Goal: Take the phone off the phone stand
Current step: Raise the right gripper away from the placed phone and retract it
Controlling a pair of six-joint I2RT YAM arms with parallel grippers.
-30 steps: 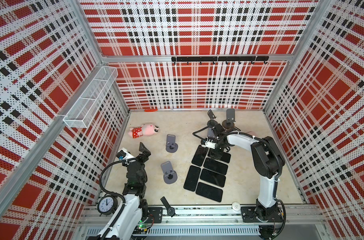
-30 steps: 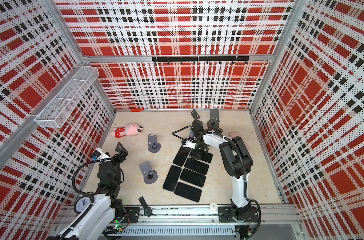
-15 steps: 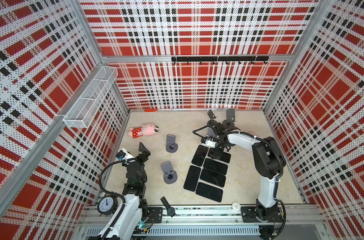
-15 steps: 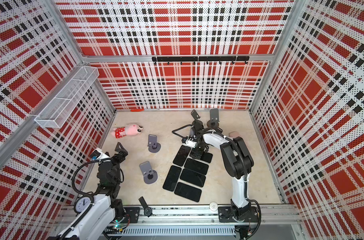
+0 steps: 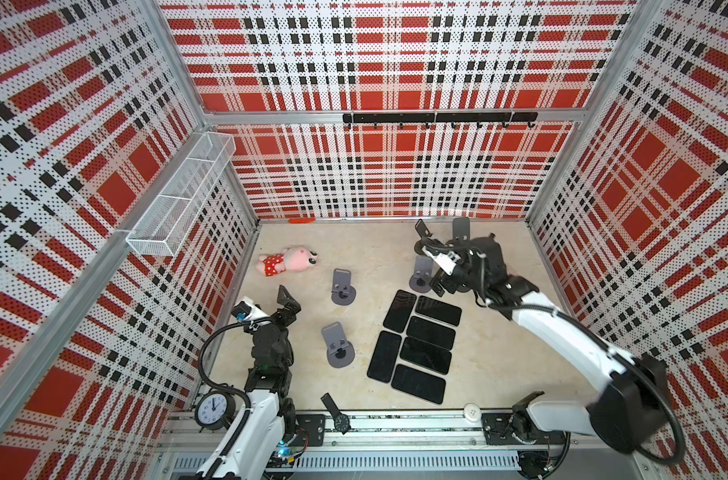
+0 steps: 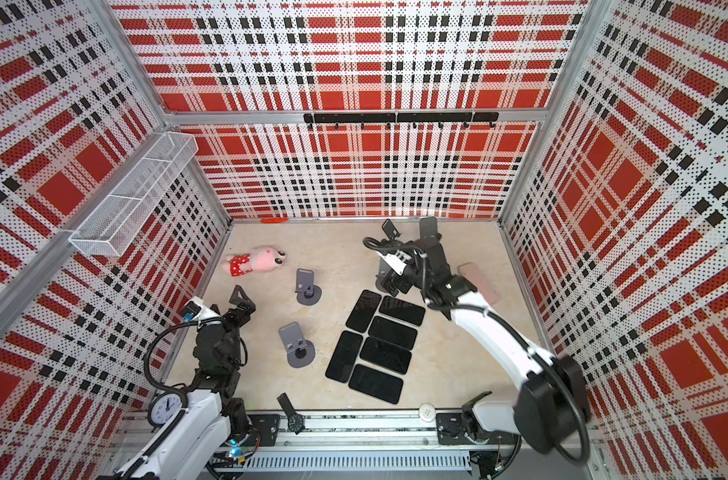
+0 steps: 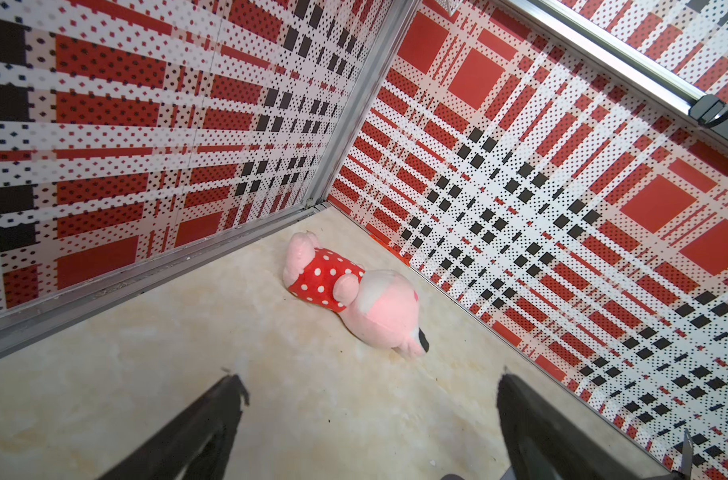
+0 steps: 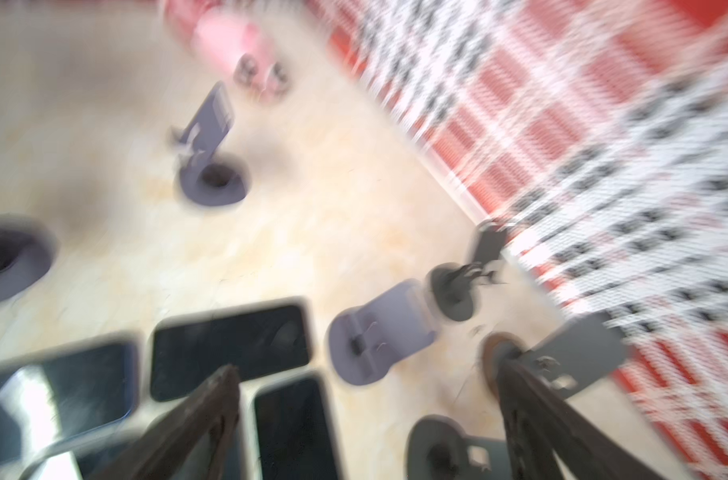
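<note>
**Phones flat on worktop, both grippers spread**

Right gripper [image 8: 364,370]: jaws wide, nothing pinched. The right wrist view is motion-blurred, but both fingers [image 8: 204,415] read clearly apart, with phone glass and stands below them. In both top views it hangs over the far end of the phone block, just beside a grey phone stand [image 5: 419,274].

Six black phones [image 5: 425,354] lie flat, screens up, packed edge to edge mid-worktop [image 5: 486,365]. The far-right phone [image 5: 438,310] is nearest the right gripper.

In the way:
- A dark stand [image 5: 422,232] and a taller dark stand [image 5: 461,227] sit at the back of the worktop, close behind the right wrist.
- A second grey stand [image 5: 343,286] and a third grey stand [image 5: 337,347] sit left of the block, apart from it.

Left gripper [image 5: 288,302]: spread, holding nothing, at the worktop's left edge, well apart from the phones. Its wrist view shows only the enclosure corner [image 7: 312,201] and a pink plush toy [image 7: 354,291] in a red dotted dress lying ahead.

Along the front edge: alarm clock [image 5: 212,409], wristwatch [image 5: 341,422], white round puck [image 5: 472,411]. Wire basket [image 5: 179,199] up on the left, hook rail [image 5: 437,118] across the back.

View differences:
- A pinkish flat slab [image 6: 478,282] beside the right arm shows in a top view. Can't tell what it is.
- The right wrist view shows a dark stand base [image 8: 445,449] close under the fingers. The right arm mostly hides it in the top views.
</note>
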